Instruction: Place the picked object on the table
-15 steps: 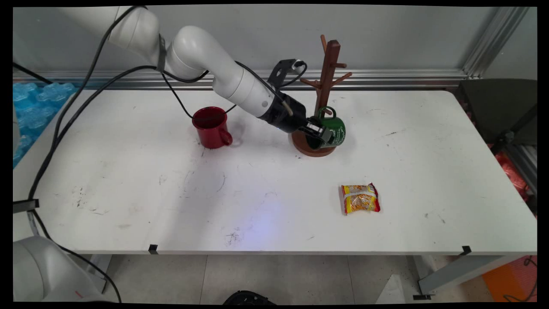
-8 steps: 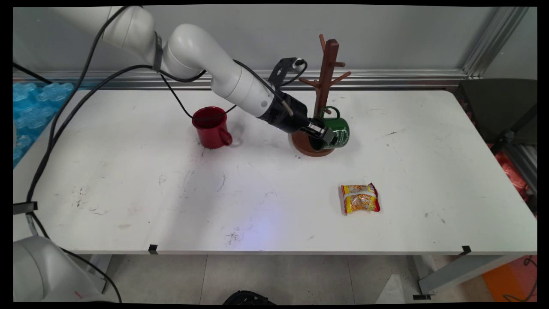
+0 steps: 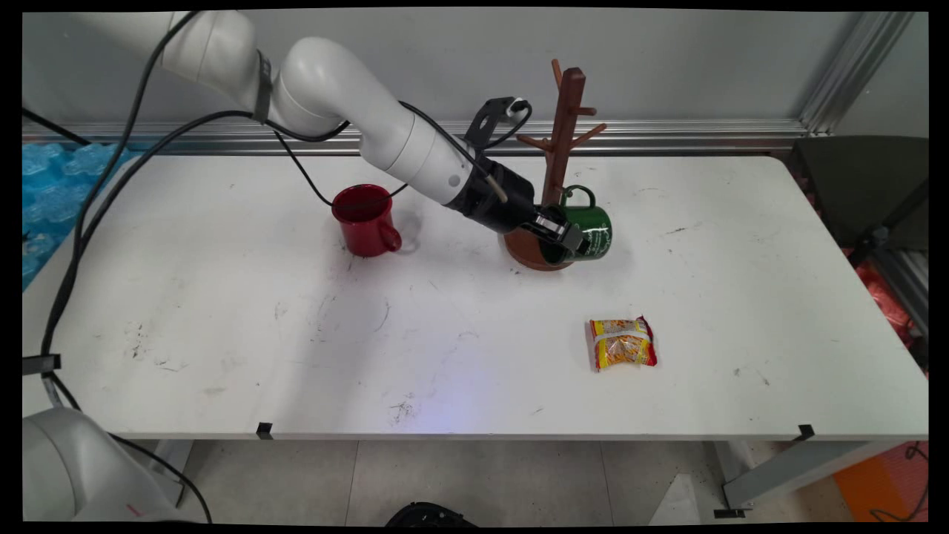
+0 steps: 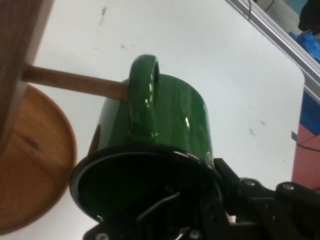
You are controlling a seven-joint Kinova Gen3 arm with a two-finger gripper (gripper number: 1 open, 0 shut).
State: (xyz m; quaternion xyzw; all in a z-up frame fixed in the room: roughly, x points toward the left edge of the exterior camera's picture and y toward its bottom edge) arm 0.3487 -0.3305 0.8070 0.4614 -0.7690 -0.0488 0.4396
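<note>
arm: reaches in from the bench's [image 3: 222, 326] far left corner and slopes down across its far half, with the hand low near the far edge's middle
hand [image 3: 565, 237]: clamped on the rim of a green mug [image 3: 591, 231], one finger inside the opening and one outside
green mug [image 4: 165, 120]: lies on its side in the grip, handle [image 4: 143, 95] up, just beside the base of a wooden mug tree [image 3: 557, 148]; a peg of the tree [image 4: 75, 82] runs to the handle, though whether it passes through the loop cannot be told
red mug [image 3: 365, 219]: upright, well apart toward the bench's left end
snack packet [image 3: 623, 343]: flat, nearer the front edge
</note>
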